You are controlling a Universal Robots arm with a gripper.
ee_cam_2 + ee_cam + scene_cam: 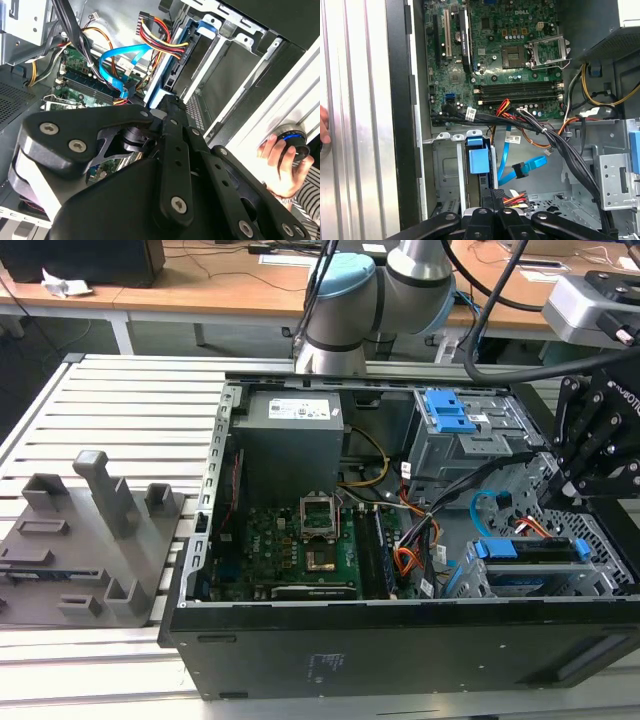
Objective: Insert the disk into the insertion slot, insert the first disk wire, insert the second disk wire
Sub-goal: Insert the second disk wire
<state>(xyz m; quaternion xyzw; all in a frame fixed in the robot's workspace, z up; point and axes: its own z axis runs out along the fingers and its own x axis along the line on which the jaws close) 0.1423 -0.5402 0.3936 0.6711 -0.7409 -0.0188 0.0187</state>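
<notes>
The disk [530,550] already sits in the insertion slot [605,540], the low perforated cage at the lower right of the exterior view, inside the open computer case [350,650] on the slatted tabletop [120,400]; that first step looks finished. The end effector [167,102] hangs above the case near the disk, its jaws drawn narrow and close together, clear of the black plug of the first disk wire [160,30]. That plug lies along the disk's edge, so I judge this wire to be seated or very nearly so. The second disk wire [122,52] loops free beside the disk cage in both wire-side wrist views, its dark plug dangling near the disk but apart from it. I judge that connection as not yet made, leaving roughly the last third of the job.
</notes>
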